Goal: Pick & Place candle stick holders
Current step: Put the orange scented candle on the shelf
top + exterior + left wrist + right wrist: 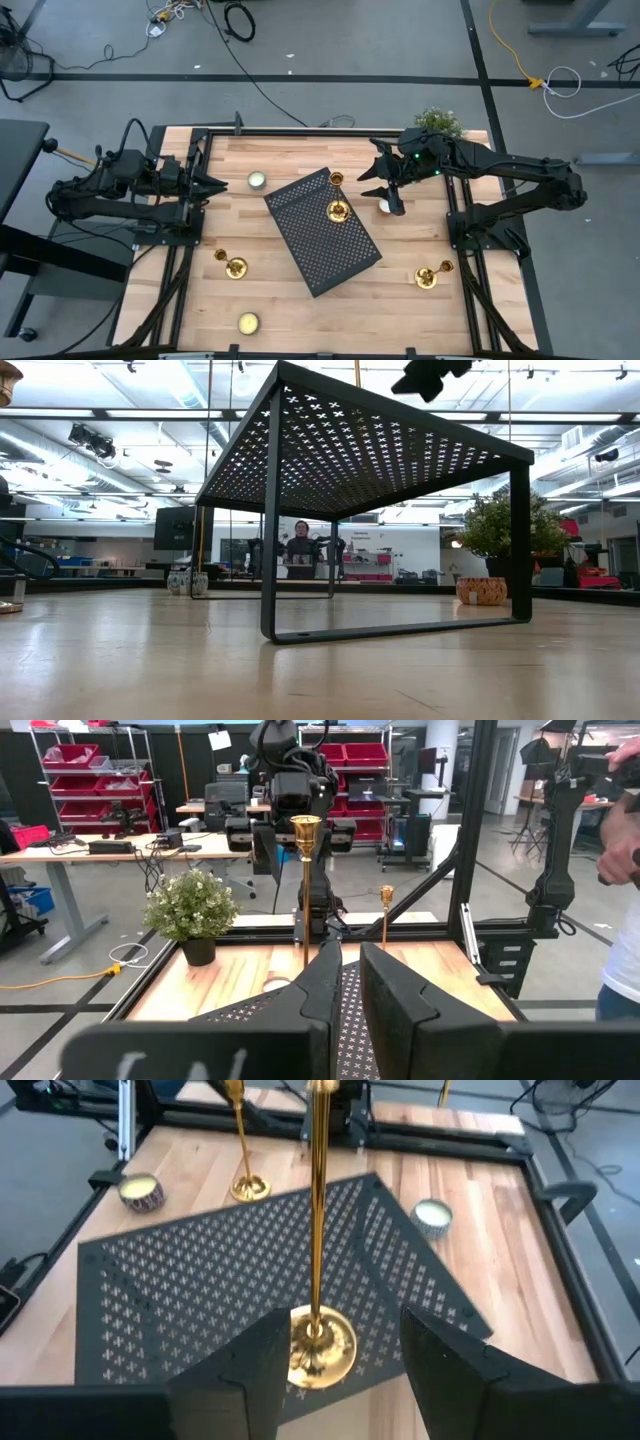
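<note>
Candle stick holders (pixel 338 210): shiny, gold, slender-stemmed.

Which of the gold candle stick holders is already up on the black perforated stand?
The candle stick holder just in front of the right gripper, standing upright on the black stand. The other two stand on the bare table.

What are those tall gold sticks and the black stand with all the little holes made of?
The candle stick holders, like the one standing on the stand, look like polished brass or gold-plated metal: mirror-bright with sharp highlights. I cannot tell which. The black stand looks like sheet metal with a matte dark coating, judging by its thin punched top and slim bent legs.
</note>
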`<control>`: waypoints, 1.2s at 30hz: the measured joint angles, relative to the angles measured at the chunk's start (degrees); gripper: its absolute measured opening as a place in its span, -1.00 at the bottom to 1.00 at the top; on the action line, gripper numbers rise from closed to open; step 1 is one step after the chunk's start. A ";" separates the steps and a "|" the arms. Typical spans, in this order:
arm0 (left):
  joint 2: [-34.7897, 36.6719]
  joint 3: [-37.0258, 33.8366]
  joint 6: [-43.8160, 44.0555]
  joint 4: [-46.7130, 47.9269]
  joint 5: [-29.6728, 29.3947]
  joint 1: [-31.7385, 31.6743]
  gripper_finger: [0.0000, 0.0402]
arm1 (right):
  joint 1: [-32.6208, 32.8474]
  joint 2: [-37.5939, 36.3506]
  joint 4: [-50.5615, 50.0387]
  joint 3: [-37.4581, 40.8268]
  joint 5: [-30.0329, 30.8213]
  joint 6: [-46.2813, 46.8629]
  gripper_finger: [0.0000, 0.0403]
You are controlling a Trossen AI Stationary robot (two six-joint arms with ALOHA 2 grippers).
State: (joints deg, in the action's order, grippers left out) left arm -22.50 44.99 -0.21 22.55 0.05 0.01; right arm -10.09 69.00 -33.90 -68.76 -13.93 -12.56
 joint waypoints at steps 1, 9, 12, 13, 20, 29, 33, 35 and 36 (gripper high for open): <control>0.00 0.00 0.00 0.00 0.00 0.00 -0.77 | 0.00 -0.37 0.25 1.01 0.00 0.00 -0.06; 0.01 0.00 0.00 -0.01 0.00 0.02 -0.77 | 0.00 -3.25 1.39 8.19 0.00 1.83 -0.06; 0.00 0.00 0.00 0.00 0.00 0.02 -0.77 | -0.02 -3.55 1.39 9.13 0.00 2.74 -0.06; 0.00 0.00 0.00 0.00 0.00 0.02 -0.77 | -0.15 -3.59 1.24 9.37 0.04 2.91 -0.06; 0.02 0.00 0.00 0.00 0.00 0.02 -0.77 | -0.85 -3.66 1.30 11.37 2.99 3.06 -0.06; 0.00 0.00 0.00 0.00 0.00 0.01 -0.77 | -1.91 -3.66 0.86 13.87 2.99 3.06 -0.06; 0.01 0.00 0.00 0.00 0.00 0.01 -0.77 | -2.01 -3.66 0.88 15.50 3.02 3.06 -0.06; 0.00 0.00 0.00 0.00 0.00 0.00 -0.77 | -2.01 -3.66 0.88 16.39 2.99 3.06 -0.06; 0.00 0.00 0.00 0.00 0.00 0.00 -0.77 | -2.01 -3.66 0.86 16.87 2.99 3.06 -0.06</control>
State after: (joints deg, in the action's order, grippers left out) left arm -22.50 44.99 -0.21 22.55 0.05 0.01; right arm -12.10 65.34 -33.03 -51.89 -10.94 -9.50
